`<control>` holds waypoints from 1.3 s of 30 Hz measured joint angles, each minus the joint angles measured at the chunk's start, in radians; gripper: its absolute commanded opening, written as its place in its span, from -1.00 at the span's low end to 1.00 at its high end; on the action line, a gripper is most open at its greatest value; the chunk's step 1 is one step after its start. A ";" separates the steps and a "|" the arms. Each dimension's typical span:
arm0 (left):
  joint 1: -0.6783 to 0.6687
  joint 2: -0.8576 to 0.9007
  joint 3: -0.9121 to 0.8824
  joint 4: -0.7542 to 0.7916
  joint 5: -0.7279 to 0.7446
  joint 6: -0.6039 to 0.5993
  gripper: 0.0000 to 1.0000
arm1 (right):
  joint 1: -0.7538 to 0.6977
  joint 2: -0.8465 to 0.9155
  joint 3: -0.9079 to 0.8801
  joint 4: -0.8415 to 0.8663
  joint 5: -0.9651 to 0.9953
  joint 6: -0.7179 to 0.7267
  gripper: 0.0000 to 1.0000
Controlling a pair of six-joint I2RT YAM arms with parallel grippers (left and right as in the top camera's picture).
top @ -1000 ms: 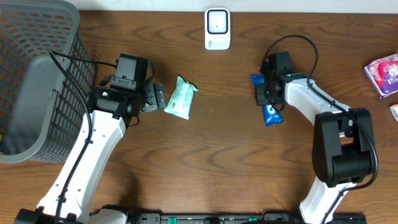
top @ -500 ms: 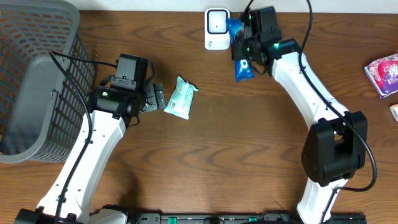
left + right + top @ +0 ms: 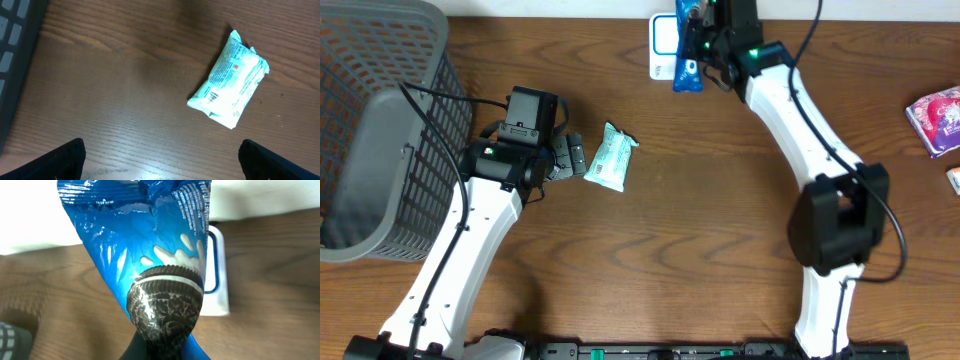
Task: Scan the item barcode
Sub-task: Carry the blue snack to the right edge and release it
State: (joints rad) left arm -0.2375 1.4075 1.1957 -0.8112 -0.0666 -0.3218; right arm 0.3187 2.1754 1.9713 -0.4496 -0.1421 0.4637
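A blue cookie packet (image 3: 687, 50) hangs in my right gripper (image 3: 706, 45), which is shut on its middle. It is held right in front of the white scanner (image 3: 661, 45) at the table's far edge, covering the scanner's right side. In the right wrist view the packet (image 3: 155, 240) fills the middle, with the scanner (image 3: 216, 280) behind it and my right gripper (image 3: 165, 351) pinching its middle. My left gripper (image 3: 575, 157) rests open beside a pale teal packet (image 3: 611, 158). The left wrist view shows that packet (image 3: 229, 80) lying ahead and to the right of the wide-open left gripper (image 3: 162, 157).
A grey mesh basket (image 3: 380, 130) takes up the left side of the table, and its wall (image 3: 15, 50) edges the left wrist view. A pink packet (image 3: 935, 115) and another small item (image 3: 954, 180) lie at the far right edge.
My right arm has swung the blue cookie packet from the right-middle of the table up and left to the scanner. The left arm and teal packet have not moved.
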 measured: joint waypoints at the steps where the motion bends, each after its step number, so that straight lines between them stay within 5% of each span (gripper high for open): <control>1: 0.000 0.000 0.000 0.000 0.000 0.000 0.96 | 0.001 0.036 0.043 -0.014 -0.004 0.010 -0.98; 8: 0.000 0.000 0.000 0.000 0.000 0.000 0.96 | 0.001 0.224 0.184 -0.108 -0.019 0.046 -0.98; 19: 0.000 0.000 0.000 0.000 0.000 0.000 0.96 | -0.035 0.243 0.425 -0.388 0.031 -0.010 -0.98; 29: 0.000 0.000 0.000 0.000 0.000 0.000 0.96 | -0.307 0.180 0.617 -0.862 0.359 -0.086 -0.98; 39: 0.000 0.000 0.000 0.000 0.000 0.000 0.96 | -0.618 0.182 0.536 -0.953 0.549 -0.107 -0.98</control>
State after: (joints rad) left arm -0.2375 1.4075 1.1957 -0.8112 -0.0666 -0.3218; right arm -0.2996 2.3569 2.5072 -1.4029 0.4068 0.3565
